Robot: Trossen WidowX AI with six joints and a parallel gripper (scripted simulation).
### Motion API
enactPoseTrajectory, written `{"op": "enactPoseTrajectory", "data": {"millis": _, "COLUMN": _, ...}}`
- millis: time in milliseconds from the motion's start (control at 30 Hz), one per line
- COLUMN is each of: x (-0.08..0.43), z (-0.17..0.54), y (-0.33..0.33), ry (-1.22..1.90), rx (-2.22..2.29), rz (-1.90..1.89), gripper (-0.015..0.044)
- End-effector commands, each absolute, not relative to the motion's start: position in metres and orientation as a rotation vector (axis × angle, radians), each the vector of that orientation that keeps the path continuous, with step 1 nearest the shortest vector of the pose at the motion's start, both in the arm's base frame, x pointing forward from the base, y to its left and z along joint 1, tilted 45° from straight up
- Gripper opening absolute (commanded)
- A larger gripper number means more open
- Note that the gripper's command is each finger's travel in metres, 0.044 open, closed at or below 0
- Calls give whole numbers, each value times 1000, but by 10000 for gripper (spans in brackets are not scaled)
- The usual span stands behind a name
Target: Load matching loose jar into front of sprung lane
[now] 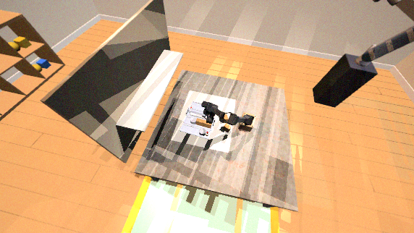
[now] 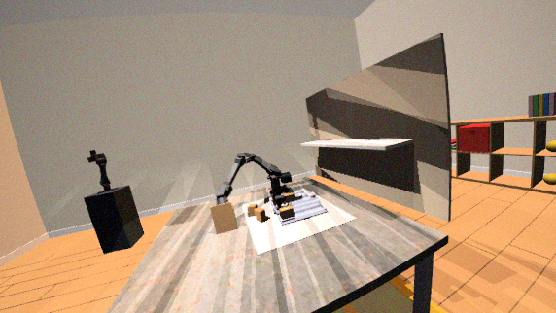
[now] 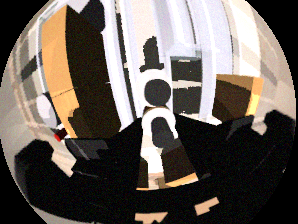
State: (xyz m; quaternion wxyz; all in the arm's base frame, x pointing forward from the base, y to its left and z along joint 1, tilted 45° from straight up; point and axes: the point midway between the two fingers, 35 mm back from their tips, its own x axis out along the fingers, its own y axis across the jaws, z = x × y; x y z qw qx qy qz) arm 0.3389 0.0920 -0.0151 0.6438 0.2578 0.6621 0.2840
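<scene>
A pale lavender rack [image 1: 186,127] [image 2: 313,203] [image 3: 212,40] with parallel lanes lies on the white sheet. A jar with a dark round top and white rim [image 3: 157,92] stands in the middle lane in the wrist view. My gripper [image 1: 210,119] [image 2: 277,201] [image 3: 157,117] is low at the rack's front end, shut on a second jar of the same look [image 3: 161,134]. The held jar is in line with the lane jar and just in front of it, very close; I cannot tell if they touch. The pusher plate, the front stop and the held jar's base are hidden or unclear.
Orange-brown blocks stand in the rack left [image 3: 54,75] and right [image 3: 235,95] of my fingers. A whitish round item [image 3: 46,110] and a small red part [image 3: 60,135] are at far left. Loose brown blocks [image 2: 252,209] [image 2: 260,215] stand on the sheet before the rack.
</scene>
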Motion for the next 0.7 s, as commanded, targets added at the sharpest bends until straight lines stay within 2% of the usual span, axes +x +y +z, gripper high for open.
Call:
{"op": "enactPoseTrajectory", "data": {"millis": 0, "x": 344, "z": -14, "y": 93, "ry": 1489, "rx": 588, "rz": 650, "gripper": 0}}
{"op": "enactPoseTrajectory", "data": {"millis": 667, "x": 341, "z": -18, "y": 97, "ry": 1489, "rx": 588, "rz": 650, "gripper": 0}}
